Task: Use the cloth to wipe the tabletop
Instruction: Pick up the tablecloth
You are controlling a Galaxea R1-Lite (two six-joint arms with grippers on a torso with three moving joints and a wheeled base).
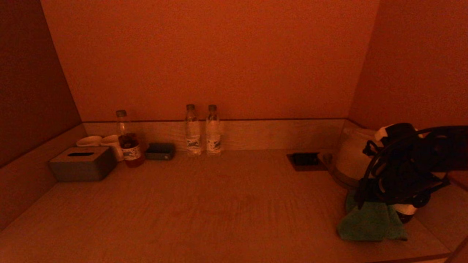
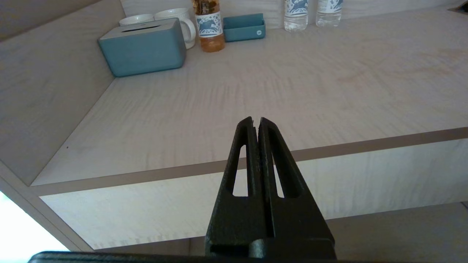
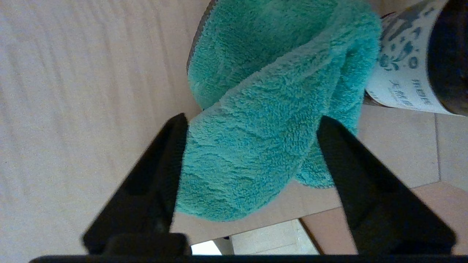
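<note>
A teal terry cloth (image 1: 369, 223) lies bunched on the light wood tabletop (image 1: 219, 204) at the front right. In the right wrist view the cloth (image 3: 263, 120) fills the space between my fingers. My right gripper (image 3: 251, 118) is open, one finger on each side of the cloth's fold, just above it. In the head view the right gripper (image 1: 380, 204) is mostly hidden by the dark arm and cables. My left gripper (image 2: 256, 120) is shut and empty, parked low before the table's front edge; it does not show in the head view.
A white-labelled bottle (image 3: 402, 73) stands right beside the cloth, with a white kettle (image 1: 353, 157) and a socket plate (image 1: 305, 160) behind. At the back left are a tissue box (image 1: 82, 164), cups (image 1: 89, 141), a tea bottle (image 1: 129, 146) and two water bottles (image 1: 203, 131).
</note>
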